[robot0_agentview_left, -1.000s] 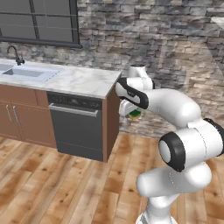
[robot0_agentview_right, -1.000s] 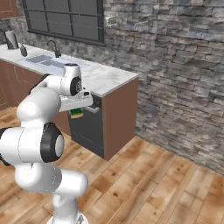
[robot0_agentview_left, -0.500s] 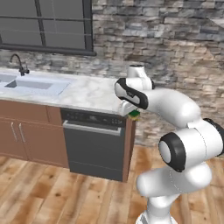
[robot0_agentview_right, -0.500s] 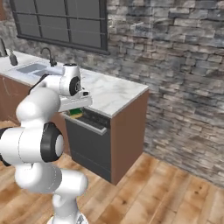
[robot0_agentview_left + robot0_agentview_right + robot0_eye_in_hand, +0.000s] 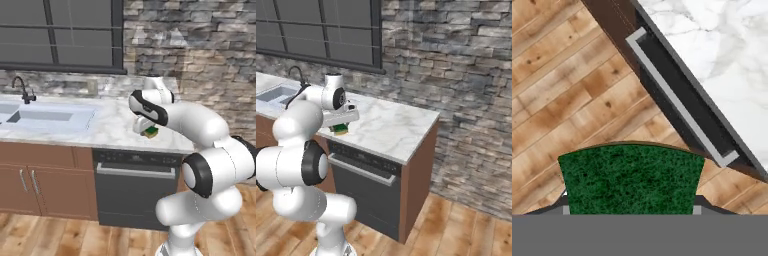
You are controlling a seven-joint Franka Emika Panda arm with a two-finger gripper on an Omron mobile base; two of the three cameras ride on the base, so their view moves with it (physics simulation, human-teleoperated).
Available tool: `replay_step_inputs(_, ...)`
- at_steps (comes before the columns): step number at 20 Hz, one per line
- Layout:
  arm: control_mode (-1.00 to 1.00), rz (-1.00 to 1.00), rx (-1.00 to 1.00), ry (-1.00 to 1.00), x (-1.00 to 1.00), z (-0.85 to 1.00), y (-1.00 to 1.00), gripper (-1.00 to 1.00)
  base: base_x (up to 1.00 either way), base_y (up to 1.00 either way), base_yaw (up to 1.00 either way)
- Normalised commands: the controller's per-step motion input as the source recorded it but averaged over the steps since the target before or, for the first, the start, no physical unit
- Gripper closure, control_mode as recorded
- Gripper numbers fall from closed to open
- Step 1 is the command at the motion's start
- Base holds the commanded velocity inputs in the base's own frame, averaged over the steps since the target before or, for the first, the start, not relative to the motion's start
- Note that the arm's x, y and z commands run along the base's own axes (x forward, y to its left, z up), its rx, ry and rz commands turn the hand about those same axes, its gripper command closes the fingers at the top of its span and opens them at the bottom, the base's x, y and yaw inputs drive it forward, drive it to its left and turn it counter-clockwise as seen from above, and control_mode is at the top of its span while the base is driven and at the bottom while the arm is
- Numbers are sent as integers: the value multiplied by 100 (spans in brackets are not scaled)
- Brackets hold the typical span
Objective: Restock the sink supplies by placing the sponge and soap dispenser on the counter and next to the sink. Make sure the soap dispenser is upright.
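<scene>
My gripper [image 5: 148,129] is shut on the sponge [image 5: 151,132], a small green block that hangs at the front edge of the counter [image 5: 107,134]. The right base view has the sponge [image 5: 340,129] under the gripper [image 5: 341,124], just above the counter [image 5: 393,127]. Looking down from the hand, the sponge [image 5: 631,177] sits between the fingertips of the gripper [image 5: 631,209], over the wood floor, with the counter [image 5: 722,55] at upper right. The sink [image 5: 47,120] lies to the left, with its black faucet [image 5: 23,88]. The soap dispenser is out of view.
A dark dishwasher [image 5: 135,192] with a grey handle [image 5: 677,107] sits under the counter, below the gripper. Brown cabinet doors [image 5: 35,182] stand under the sink. A window [image 5: 60,35] and a stone wall [image 5: 456,65] rise behind. The counter ends at the right [image 5: 433,122].
The whole picture has shifted: the base has driven up and turned to face the counter, which is now closer. The gripper stays shut on the sponge, in the same pose.
</scene>
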Motion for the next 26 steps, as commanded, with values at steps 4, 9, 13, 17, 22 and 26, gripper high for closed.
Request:
replay_step_inputs(4,100,0,0,0,0,0,0,100,81,79,-36)
replay_step_inputs(9,100,0,0,0,0,0,0,100,62,70,-38)
replay_step_inputs(13,100,0,0,0,0,0,0,100,53,51,-35)
replay_step_inputs(17,100,0,0,0,0,0,0,100,46,36,-28)
replay_step_inputs(22,-100,-14,0,0,38,-23,17,100,18,17,-10)
replay_step_inputs(26,-100,-17,0,4,73,-63,31,100,0,0,0)
